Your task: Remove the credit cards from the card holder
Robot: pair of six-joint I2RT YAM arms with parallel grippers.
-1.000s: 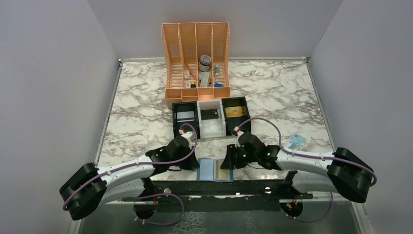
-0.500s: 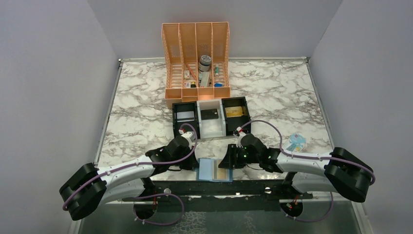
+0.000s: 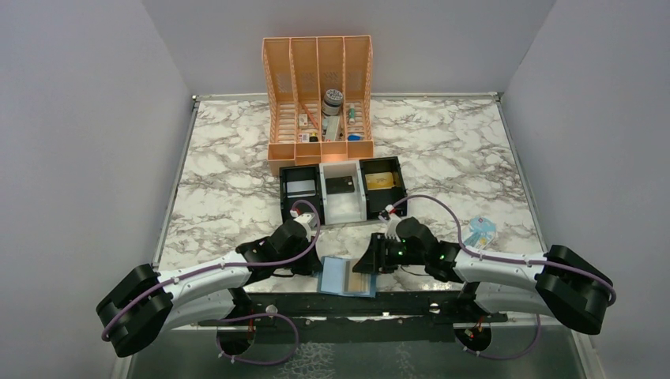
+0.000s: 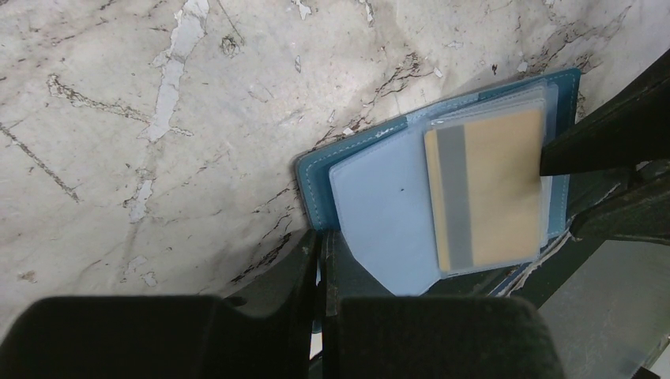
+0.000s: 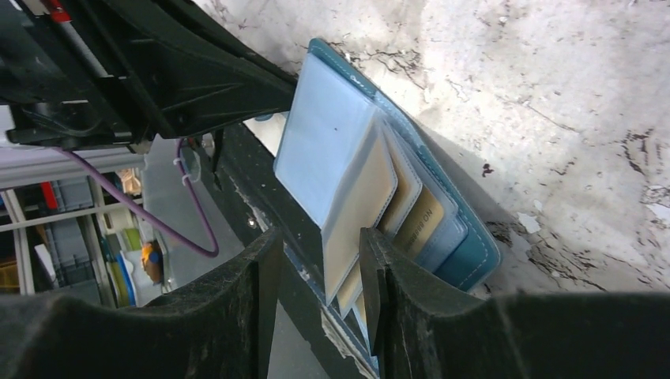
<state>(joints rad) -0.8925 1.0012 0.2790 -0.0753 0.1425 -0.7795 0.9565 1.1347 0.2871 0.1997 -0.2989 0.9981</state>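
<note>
A: While the card holder [image 3: 346, 276] lies open at the near edge of the marbled surface [image 3: 237, 181], where are the arms?

B: Left end effector [image 4: 320, 254] is closed tight, with its tips at the holder's left edge. It pinches the holder. Right end effector [image 5: 318, 241] is partly open, straddling a lifted clear leaf.

A: And the credit cards [image 4: 494, 185]?

B: Gold-tan, tucked in the holder's pockets.
</note>
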